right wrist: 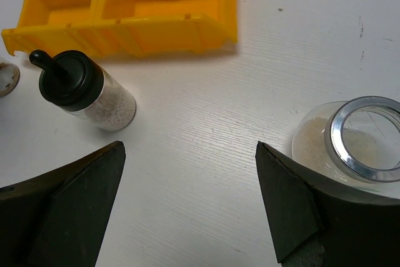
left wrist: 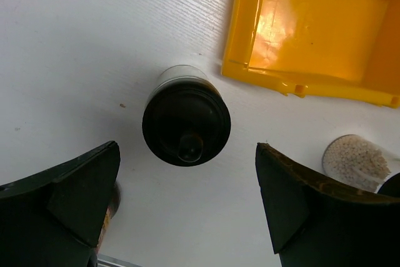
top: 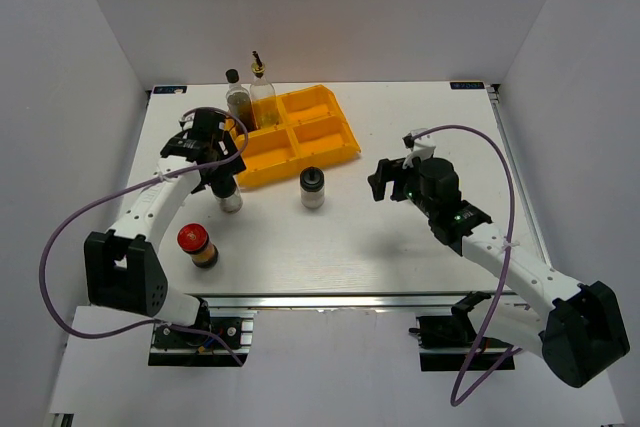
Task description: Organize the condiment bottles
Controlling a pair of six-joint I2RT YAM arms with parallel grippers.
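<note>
My left end effector (left wrist: 187, 149) hangs wide open and empty, a black-capped glass shaker (left wrist: 185, 124) on the counter (left wrist: 75, 42) centred below it — not yet gripped. The right end effector (right wrist: 190, 148) gapes empty too. Little looks sorted — shaker and red-lidded glass jar (top: 198, 243) sit outside the yellow plastic tray (left wrist: 247, 23).

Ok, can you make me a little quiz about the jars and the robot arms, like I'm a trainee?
1. True or false: the red-lidded jar stands on the table, outside the yellow tray.
2. Pick one: what sits right below the left gripper? A: a black-capped shaker. B: the red-lidded jar. C: the yellow tray.
3. Fill in the gap: the fingers of the right gripper are wide ____.

Key: 1 true. 2 A. 3 open.
</note>
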